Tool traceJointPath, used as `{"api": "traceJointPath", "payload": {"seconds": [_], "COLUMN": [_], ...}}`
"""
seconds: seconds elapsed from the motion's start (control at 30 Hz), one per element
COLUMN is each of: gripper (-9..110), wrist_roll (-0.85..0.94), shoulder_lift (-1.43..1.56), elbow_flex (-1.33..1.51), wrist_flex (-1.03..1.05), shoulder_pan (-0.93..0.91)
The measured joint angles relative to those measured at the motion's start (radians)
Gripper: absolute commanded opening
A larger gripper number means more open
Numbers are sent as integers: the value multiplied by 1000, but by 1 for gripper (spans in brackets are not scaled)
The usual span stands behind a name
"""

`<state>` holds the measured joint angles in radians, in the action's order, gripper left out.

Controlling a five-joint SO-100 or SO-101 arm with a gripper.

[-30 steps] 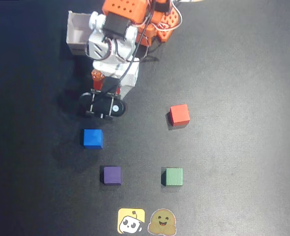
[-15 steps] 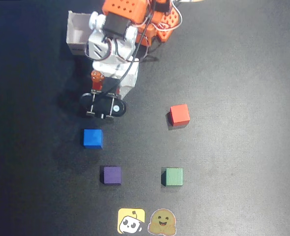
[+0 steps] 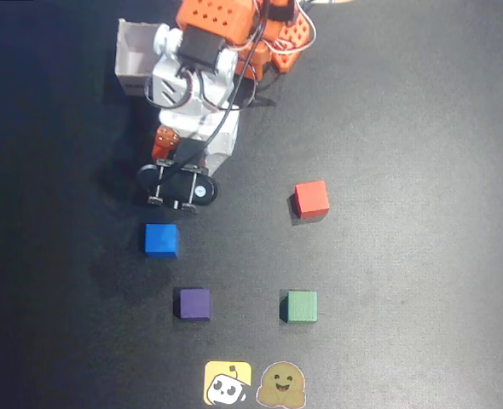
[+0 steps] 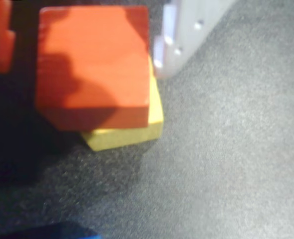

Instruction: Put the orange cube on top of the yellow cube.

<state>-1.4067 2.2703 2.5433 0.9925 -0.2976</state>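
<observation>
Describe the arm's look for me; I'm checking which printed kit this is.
In the overhead view, bright orange printed arm segments with round holes alternate with white segments, black servo blocks between them, thin black and white cables looping alongside. In the wrist view, one finger is white plastic, the other orange.

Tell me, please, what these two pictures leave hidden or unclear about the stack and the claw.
- Overhead view: the arm covers the stack completely.
- Wrist view: the orange cube covers most of the yellow cube.
- Wrist view: the claw fingertips are in view, with a gap between the orange one and the cube, so release can be told.
</observation>
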Motion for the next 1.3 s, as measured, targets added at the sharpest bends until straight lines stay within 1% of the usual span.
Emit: {"api": "traceJointPath", "payload": {"seconds": [0.23, 0.33, 0.6, 0.7, 0.9, 1.13, 1.3], "gripper": [22, 22, 22, 18, 2, 0, 1], "wrist_roll": [2, 0, -14, -12, 8, 26, 25], "shoulder_lift": [0, 0, -81, -81, -46, 89, 230], "elbow_flex": [0, -5, -179, -244, -281, -276, -204], "wrist_flex": [0, 12, 132, 186, 249, 313, 347], "shoulder_pan": [0, 28, 49, 51, 77, 94, 114]}}
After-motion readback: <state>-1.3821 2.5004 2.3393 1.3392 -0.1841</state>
